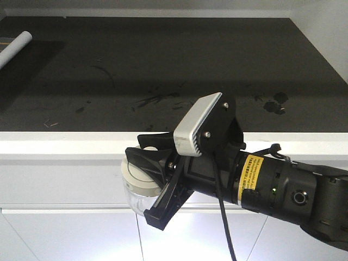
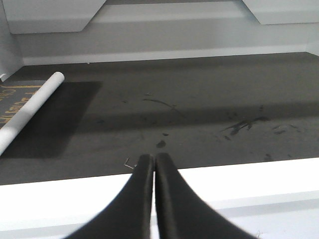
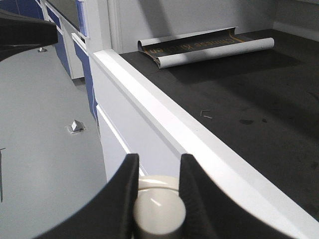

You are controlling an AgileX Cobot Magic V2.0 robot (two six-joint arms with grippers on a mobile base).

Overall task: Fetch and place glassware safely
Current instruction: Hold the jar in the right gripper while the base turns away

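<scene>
Dark, scuffed benchtop [image 1: 163, 65] ahead, with a white front lip [image 1: 65, 144] and white cabinet fronts below. Down at seven o'clock in the front view, off the counter and in front of those cabinet fronts: the glass jar [image 1: 137, 190], squat and clear, cream-white lid on. Held off the surface by the right gripper [image 3: 158, 167], jaws narrowed onto the lid's knob, one black finger on either side. Contents of the jar hard to judge: only glare through the glass, and part of the body hidden behind the fingers. From the right wrist, just the lid top visible, cut off at the bottom edge. Left gripper [image 2: 153, 162] at six o'clock in its own view, jaws pressed together, gripping nothing, tips seen against the near edge of the dark top. Up at ten o'clock on the benchtop, a partly rolled sheet [image 2: 30, 112], white outside, dark inside with gold lettering too blurred to read. On the right arm, a yellow label [image 1: 249, 176] with black print, also too small to read.
</scene>
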